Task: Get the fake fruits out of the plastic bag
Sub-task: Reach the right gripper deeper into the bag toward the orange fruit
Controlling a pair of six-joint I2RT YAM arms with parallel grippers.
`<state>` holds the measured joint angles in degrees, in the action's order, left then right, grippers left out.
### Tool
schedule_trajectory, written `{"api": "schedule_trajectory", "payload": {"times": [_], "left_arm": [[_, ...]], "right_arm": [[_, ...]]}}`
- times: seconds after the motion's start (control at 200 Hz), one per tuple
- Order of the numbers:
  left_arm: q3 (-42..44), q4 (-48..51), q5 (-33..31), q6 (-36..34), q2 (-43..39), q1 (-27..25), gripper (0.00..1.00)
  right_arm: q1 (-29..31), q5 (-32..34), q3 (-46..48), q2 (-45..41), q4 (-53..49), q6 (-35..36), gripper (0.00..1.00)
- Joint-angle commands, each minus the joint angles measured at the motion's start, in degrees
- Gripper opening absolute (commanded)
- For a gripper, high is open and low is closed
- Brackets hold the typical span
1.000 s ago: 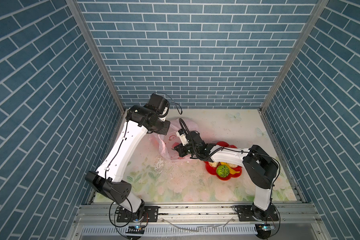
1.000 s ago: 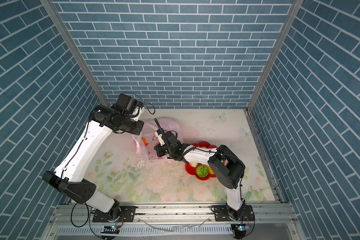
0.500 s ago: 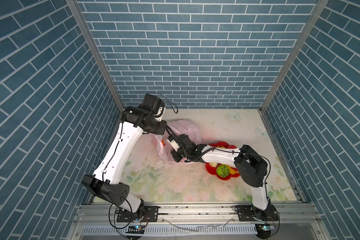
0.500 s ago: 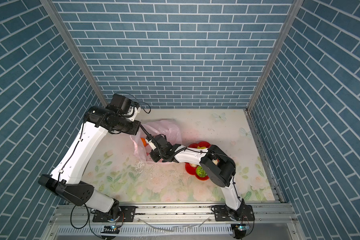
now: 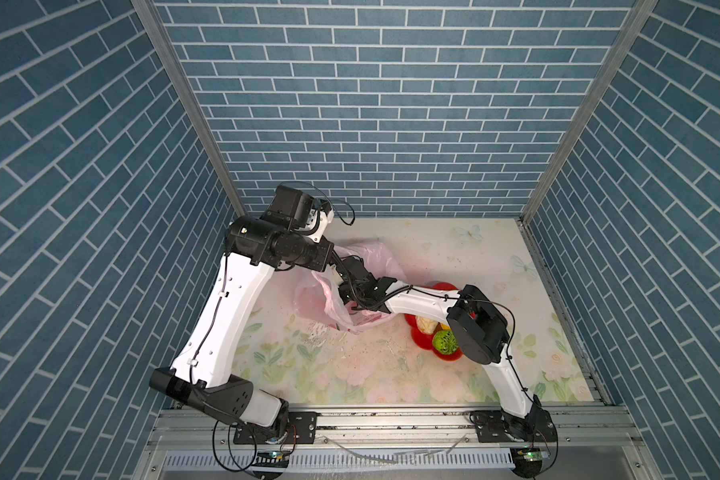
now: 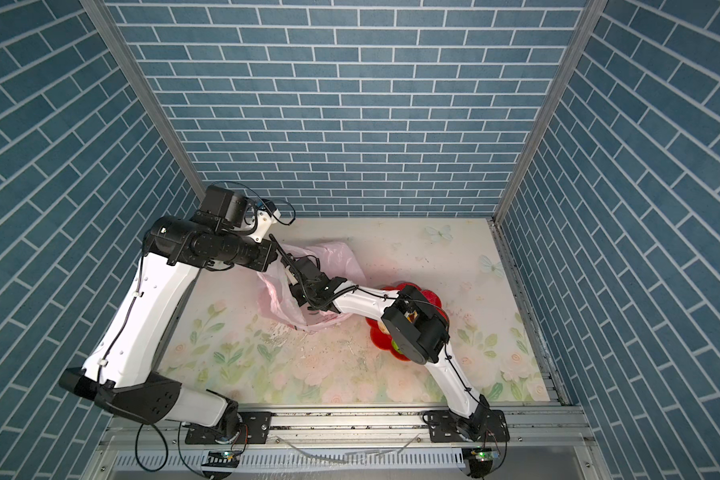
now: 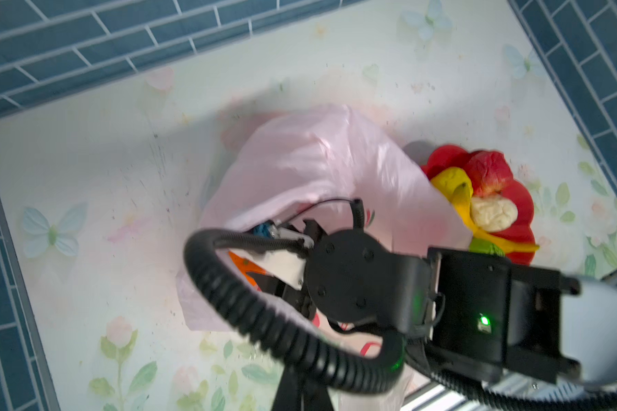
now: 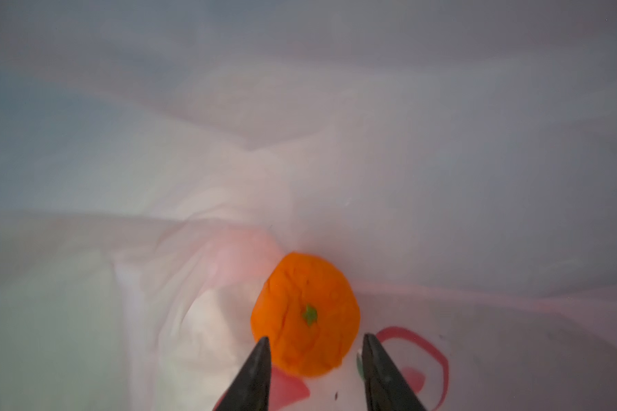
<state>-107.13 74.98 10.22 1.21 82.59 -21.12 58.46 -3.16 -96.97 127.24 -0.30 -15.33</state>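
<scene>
Table (image 5: 454,374): floral cloth, both arms meeting at the back left.

Bag (image 5: 375,257): pink, propped up with its mouth facing the right arm (image 5: 420,303). The left arm (image 5: 233,316) hung over the raised rim. The left gripper (image 7: 301,391) was hidden under its own wrist in both top views. It was closed, apparently pinching the rim, probably to keep the mouth open for the other arm.

Dish (image 5: 441,286): red, just beside the bag and partly under the right arm's elbow. It looked like the drop-off spot.

Fruits: a green ball (image 5: 444,341) and a cream lump (image 5: 427,325) showed in a top view. Only the left wrist view gave the rest of the dish: apple (image 7: 488,174), banana (image 7: 456,185) and another cream lump (image 7: 492,213).

Orange (image 8: 305,313): inside the bag, lying on its floor. It showed clearly only in the right wrist view, since the film and the arm covered it from above.

Right gripper (image 8: 316,338): reached into the bag, fingers apart, one to each side of the orange's near edge, not yet closed on it. Judged to be the last fruit left in the bag.
</scene>
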Motion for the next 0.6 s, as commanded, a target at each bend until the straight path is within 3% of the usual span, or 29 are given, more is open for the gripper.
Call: {"api": "schedule_trajectory", "payload": {"times": [0.0,0.215,0.595], "left_arm": [[5.91,-1.41,2.38,-0.08,-2.95,0.21,0.05],[14.59,-5.58,3.15,2.76,-8.16,0.21,0.05],[28.7,-8.6,3.04,8.9,-17.29,0.2,0.04]], "right_arm": [[-0.25,-4.27,-2.75,2.56,2.21,-2.51,0.57],[-0.45,-11.82,-1.77,2.67,2.86,-4.45,0.65],[-0.27,-14.07,-1.6,2.59,-3.99,-1.78,0.71]]}}
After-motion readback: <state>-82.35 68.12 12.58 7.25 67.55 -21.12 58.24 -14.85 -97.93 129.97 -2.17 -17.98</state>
